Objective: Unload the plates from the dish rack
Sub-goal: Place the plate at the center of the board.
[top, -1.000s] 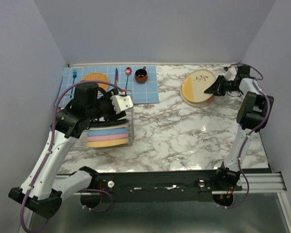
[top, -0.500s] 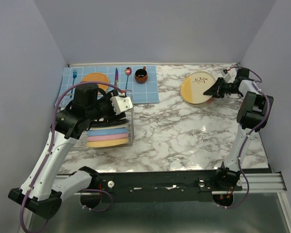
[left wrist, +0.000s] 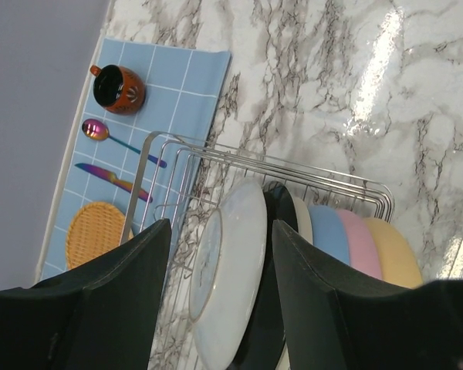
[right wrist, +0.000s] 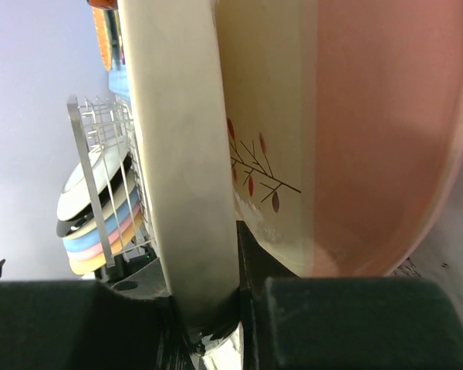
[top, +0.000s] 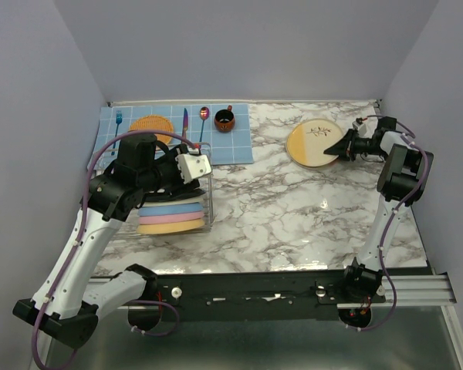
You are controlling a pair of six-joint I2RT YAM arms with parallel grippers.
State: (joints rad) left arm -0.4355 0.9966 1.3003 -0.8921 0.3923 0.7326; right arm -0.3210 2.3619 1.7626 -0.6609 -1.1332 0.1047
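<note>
My right gripper (top: 342,146) is shut on the rim of the cream-and-yellow twig plate (top: 312,143) (right wrist: 293,139), which is low over the far right of the table and nearly flat. The silver wire dish rack (top: 209,202) (left wrist: 216,158) stands at the left and holds several upright plates. These are a pale one (left wrist: 231,285), a black-rimmed one (left wrist: 282,212), a blue one (left wrist: 328,235), a pink one (left wrist: 359,243) and a yellow-orange one (left wrist: 393,258). My left gripper (top: 177,176) (left wrist: 220,231) is open just above the rack. Its jaws have nothing between them.
A blue checked placemat (top: 235,142) lies behind the rack. It carries an orange woven disc (top: 152,125), cutlery and a small dark red cup (top: 224,119). Walls close in the table at the back and on both sides. The rack also shows in the right wrist view (right wrist: 89,169).
My right gripper has lowered the twig plate from a tilt to nearly flat. The left arm has barely moved.
</note>
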